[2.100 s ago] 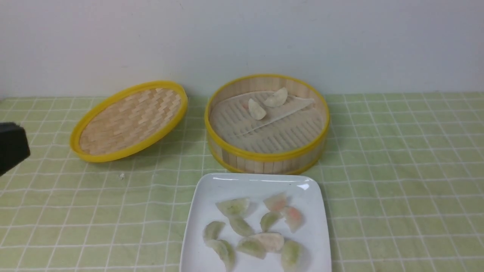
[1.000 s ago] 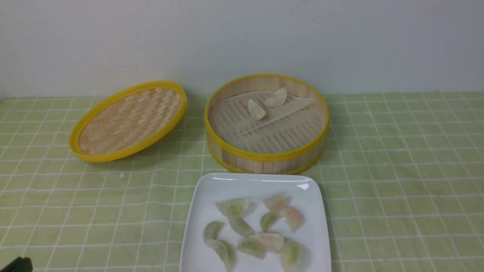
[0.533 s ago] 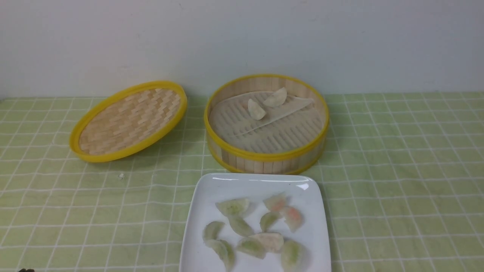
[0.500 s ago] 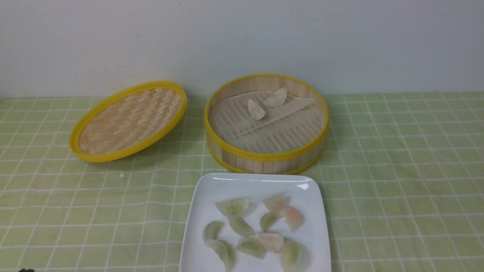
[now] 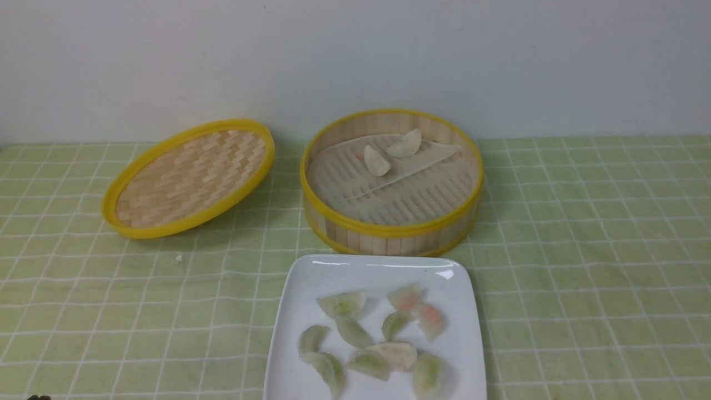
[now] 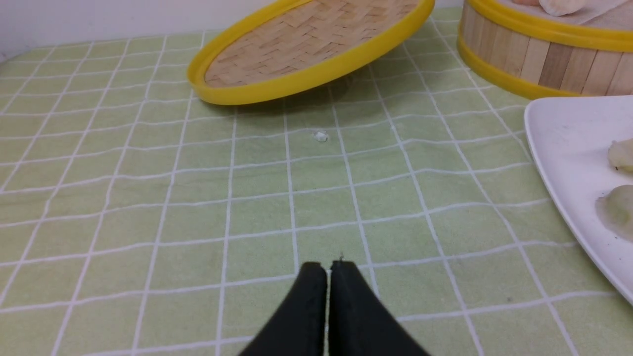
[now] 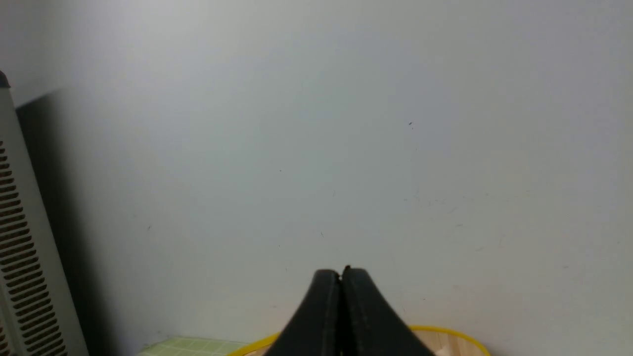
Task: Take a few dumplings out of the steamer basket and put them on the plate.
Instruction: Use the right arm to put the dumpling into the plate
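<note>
While your left gripper (image 6: pixel 327 269) hovered over the tablecloth (image 6: pixel 148 198), both it and the right gripper (image 7: pixel 341 274) were pressed closed, seemingly empty.

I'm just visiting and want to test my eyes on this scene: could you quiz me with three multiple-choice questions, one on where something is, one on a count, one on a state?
1. Where does the woven lid lie?
A. on the basket
B. on the cloth left of the steamer basket
C. on the plate

2. How many dumplings remain in the basket?
A. three
B. five
C. none

3. How are the left gripper fingers?
A. wide open
B. holding a dumpling
C. shut, empty

Answers:
1 B, it rests tilted beside the basket.
2 A, three dumplings sit near the far wall.
3 C, the black tips meet with nothing between them.
</note>
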